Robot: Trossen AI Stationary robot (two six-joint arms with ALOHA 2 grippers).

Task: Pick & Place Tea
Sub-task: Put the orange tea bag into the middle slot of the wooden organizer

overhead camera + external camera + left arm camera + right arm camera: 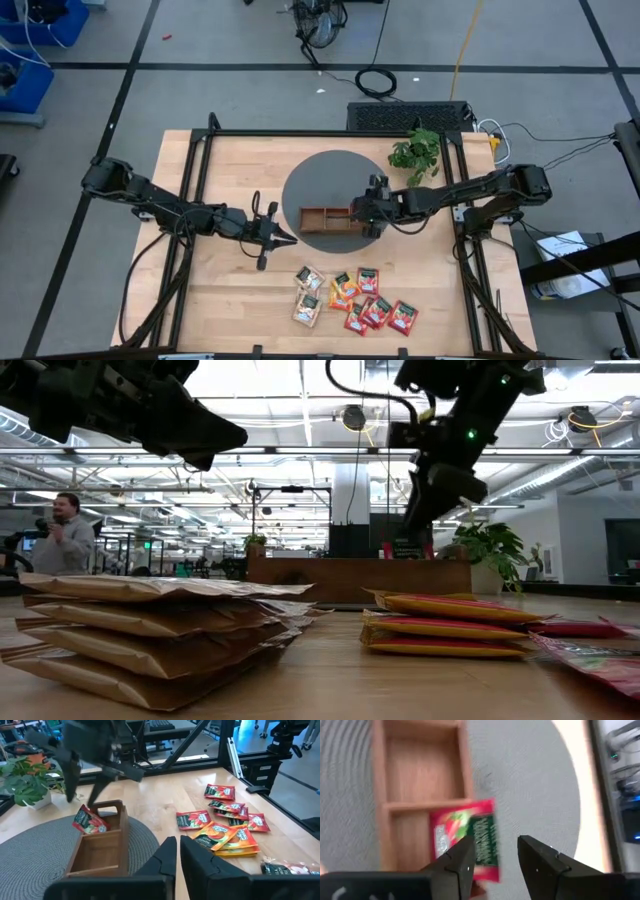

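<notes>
A red tea sachet with a dark green top [465, 840] lies tilted in the right-end compartment of the brown wooden tray [322, 218]. It leans on the compartment's rim and shows again as the sachet [90, 821] in the left wrist view. My right gripper [495, 855] hangs open just above it, and I see no contact. Several more sachets [350, 300] lie loose on the table in front of the tray. My left gripper [290, 238] hovers shut at the tray's left end, with nothing between its fingers.
The tray stands on a round grey mat [320, 180]. A small potted plant [415, 152] sits at the back right. A black frame rail [200, 160] borders the wooden table. Bare wood lies to the left of the sachets. A person [62, 535] stands far off in the room.
</notes>
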